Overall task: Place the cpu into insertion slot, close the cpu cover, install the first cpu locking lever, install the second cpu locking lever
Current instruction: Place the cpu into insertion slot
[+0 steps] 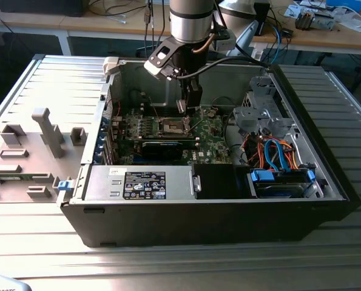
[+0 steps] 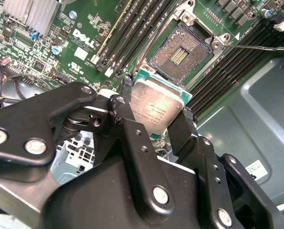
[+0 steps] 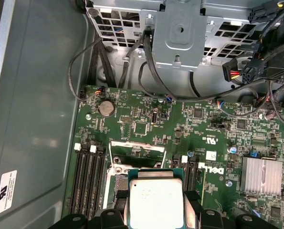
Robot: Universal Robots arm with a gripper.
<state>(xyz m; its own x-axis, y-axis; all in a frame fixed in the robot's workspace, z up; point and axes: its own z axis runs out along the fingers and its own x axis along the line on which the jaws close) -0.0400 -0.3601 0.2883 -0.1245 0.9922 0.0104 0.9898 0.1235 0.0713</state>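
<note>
The cpu (image 2: 153, 102) is up off the board, pinched on two opposite edges by the black fingers (image 2: 182, 129). The gripper (image 2: 155, 110) is clamped firmly on it, and the dull silver top faces the camera. It hangs close over the insertion slot (image 2: 180, 52) and is not seated.

The second wrist view gives the clear look: the brownish-gold contact field is bare, a thin lever rod (image 2: 261, 47) sticks out beside it, and the memory slots (image 2: 132, 28) run alongside. In the first wrist view the cpu (image 3: 156, 205) sits in front of the socket, but just past it the cpu cover (image 3: 137, 143) stands open. Out on the green motherboard (image 3: 204, 124) there's a finned heatsink (image 3: 261, 174).

The exterior view pulls back: the gripper (image 1: 183, 108) reaches down into the opened computer case (image 1: 229, 206), which lies on the ribbed bench (image 1: 168, 260).
</note>
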